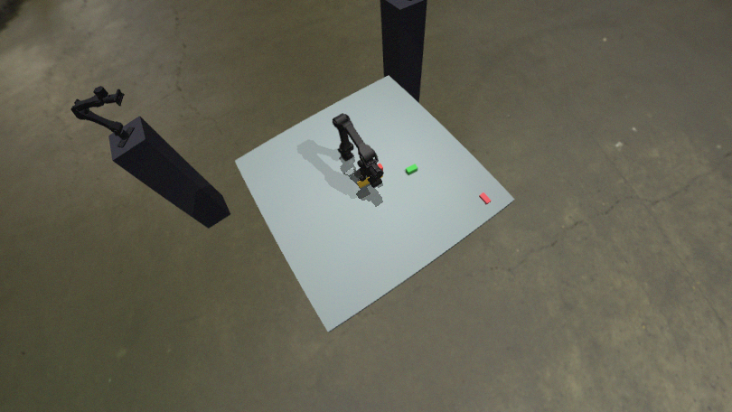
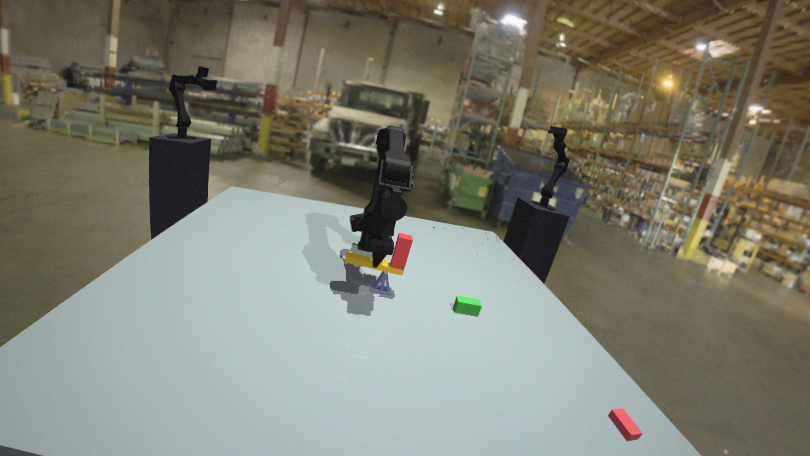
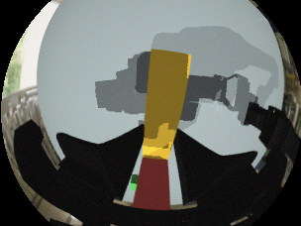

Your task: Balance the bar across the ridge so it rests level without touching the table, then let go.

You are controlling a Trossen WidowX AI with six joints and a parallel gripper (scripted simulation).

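Bar (image 1: 362,182) (image 2: 361,260) (image 3: 168,94), yellow, is being grasped between the closed-in jaws of the gripper (image 2: 378,261) (image 3: 158,129), and is hanging above the pale table (image 1: 327,245) (image 2: 317,362) (image 3: 79,74). In the exterior view it is sloping slightly, its right end appearing lower. Ridge (image 2: 383,284), purple, is standing on the table beneath the bar, toward its right part; whether bar and ridge are touching, cannot tell. Red block (image 1: 380,166) (image 2: 401,251) (image 3: 152,183) is standing on the bar's right end in the exterior view, leaning slightly. Green block (image 1: 411,169) (image 2: 467,306) (image 3: 134,186) is lying on the table, apart from the ridge. A second red block, the loose one (image 1: 484,198) (image 2: 625,424), is lying near a table corner in the top view. Arm (image 1: 355,137) (image 2: 392,164) is reaching down over the bar, casting its shadow on the table.
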